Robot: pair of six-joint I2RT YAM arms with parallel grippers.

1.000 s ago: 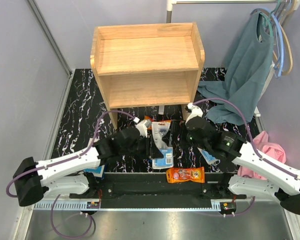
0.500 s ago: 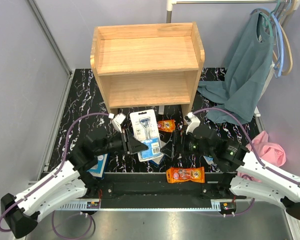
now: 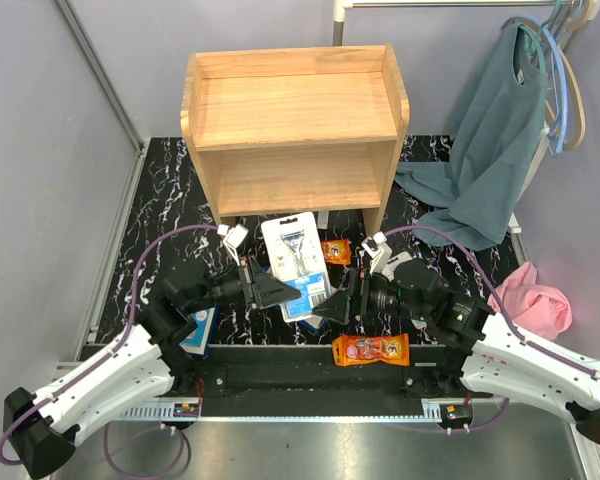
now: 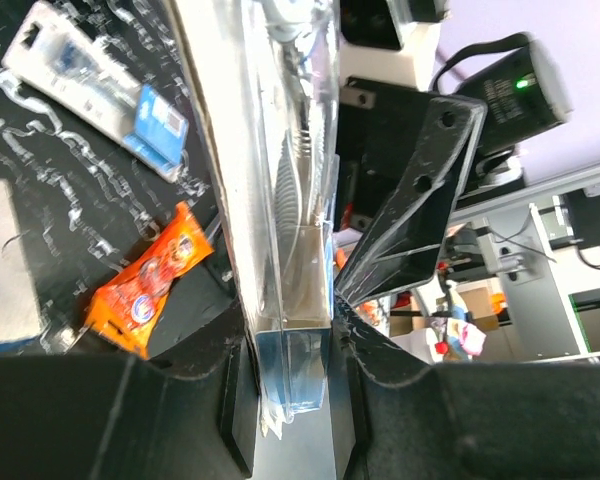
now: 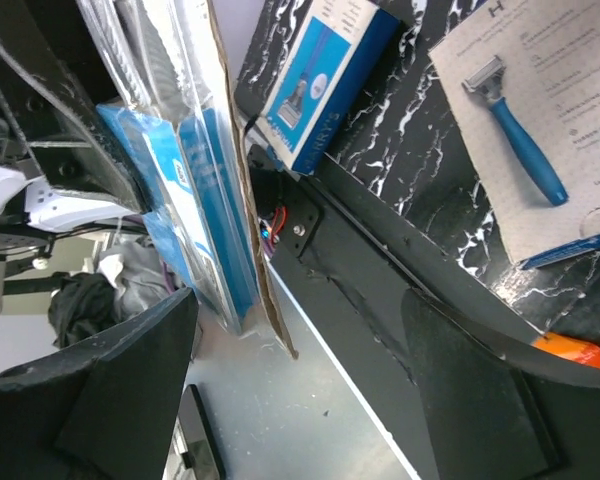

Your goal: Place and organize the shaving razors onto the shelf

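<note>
A clear blister razor pack is held in front of the shelf, over the black marbled desk. A teal garment hangs right of the shelf. The left gripper is clamped on one end of the pack. The right gripper, spread wide and empty, sits just beside it.

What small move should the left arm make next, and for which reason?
Probably hold the blister pack steady by the right tool, so that it can take the pack over. The left tool is shut on the pack and holds it raised. Both tiers look bare, and the right tool stands open beside the pack, not gripping it.
</note>
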